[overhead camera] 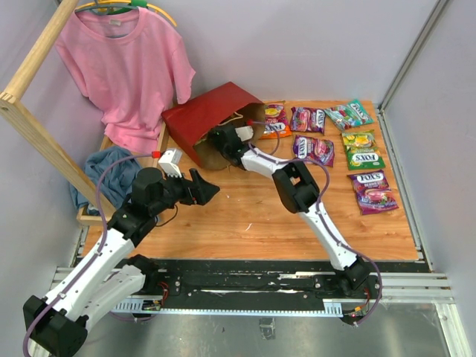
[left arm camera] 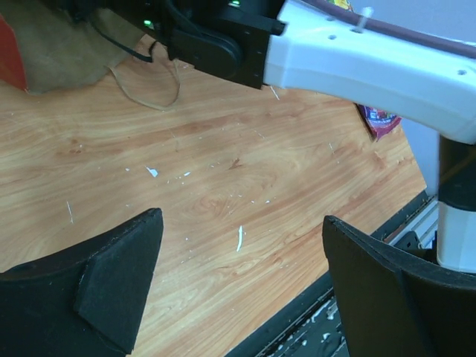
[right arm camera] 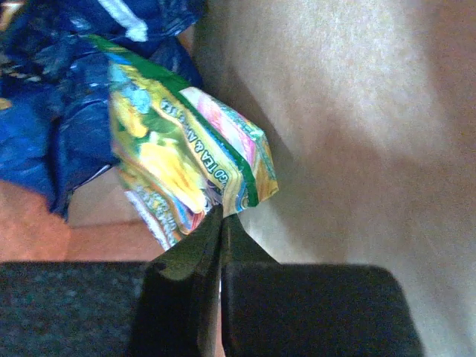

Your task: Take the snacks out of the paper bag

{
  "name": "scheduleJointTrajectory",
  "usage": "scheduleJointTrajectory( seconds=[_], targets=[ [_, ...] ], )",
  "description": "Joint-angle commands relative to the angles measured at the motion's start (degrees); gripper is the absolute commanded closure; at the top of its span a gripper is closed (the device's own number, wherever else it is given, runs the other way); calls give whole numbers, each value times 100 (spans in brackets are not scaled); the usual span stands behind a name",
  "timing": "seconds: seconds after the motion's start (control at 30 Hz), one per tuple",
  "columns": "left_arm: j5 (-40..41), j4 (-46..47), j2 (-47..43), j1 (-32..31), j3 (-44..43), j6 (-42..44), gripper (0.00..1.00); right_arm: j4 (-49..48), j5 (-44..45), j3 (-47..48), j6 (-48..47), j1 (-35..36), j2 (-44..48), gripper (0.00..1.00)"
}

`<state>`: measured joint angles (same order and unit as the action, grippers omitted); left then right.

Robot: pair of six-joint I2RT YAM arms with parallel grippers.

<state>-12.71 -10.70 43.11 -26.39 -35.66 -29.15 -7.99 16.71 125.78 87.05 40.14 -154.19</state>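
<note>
The dark red paper bag (overhead camera: 204, 115) lies on its side at the back of the table, its mouth facing right. My right gripper (right arm camera: 222, 216) reaches inside it, against the brown inner wall (right arm camera: 357, 134), and is shut on the corner of a green-and-yellow candy packet (right arm camera: 186, 163). A large blue snack bag (right arm camera: 52, 111) lies behind that packet. Several candy packets sit on the table to the right of the bag, among them an orange one (overhead camera: 275, 121) and a purple one (overhead camera: 374, 190). My left gripper (overhead camera: 212, 190) (left arm camera: 242, 217) hovers open over bare wood, holding nothing.
A pink T-shirt (overhead camera: 123, 67) hangs from a wooden frame at the back left, with a blue cloth (overhead camera: 104, 171) below it. The right arm (left arm camera: 357, 52) crosses the left wrist view, and the bag's loop handle (left arm camera: 149, 89) lies on the wood.
</note>
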Motion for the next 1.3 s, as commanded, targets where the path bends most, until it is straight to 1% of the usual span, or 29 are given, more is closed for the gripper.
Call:
scheduleJointTrajectory(
  seconds=[0.0,0.17,0.27,0.47,0.63,0.7,0.77,0.9,1.0,1.03,1.1,1.27],
  targets=[
    [77,-44,-37,29,-223,32,8,-1239,-196,-1111,213,-20,1150,99],
    [128,-52,-32,29,-214,-26,8,-1913,-548,-2082,286,8,1911,99],
    [152,-33,1,24,-212,-55,8,-2035,-581,-2725,342,65,2394,99],
    [245,-54,-13,29,-201,-112,8,-2747,-563,-4484,462,74,3331,99],
    [301,-40,25,29,-198,-173,9,-3114,-900,-5734,499,20,4000,99],
    [368,-25,27,29,-199,-187,8,-3176,-1163,-6164,412,-61,4344,99],
    [506,-15,24,29,-175,-165,9,-3241,-1483,-6547,38,-179,4641,99],
    [765,30,44,29,-112,-161,9,-3322,-2865,-7046,-942,-648,5084,99],
    [752,50,126,29,-120,-151,9,-2704,-3894,-7473,-1703,-1079,5526,99],
    [734,58,179,29,-118,-152,9,-2360,-4068,-7624,-2005,-1197,5725,99],
    [797,47,310,29,-115,-109,8,-1584,-4192,-7924,-2699,-1385,6179,99],
    [1326,47,827,20,-45,-83,11,239,-4206,-8357,-4393,-1912,7344,99]
  ],
)
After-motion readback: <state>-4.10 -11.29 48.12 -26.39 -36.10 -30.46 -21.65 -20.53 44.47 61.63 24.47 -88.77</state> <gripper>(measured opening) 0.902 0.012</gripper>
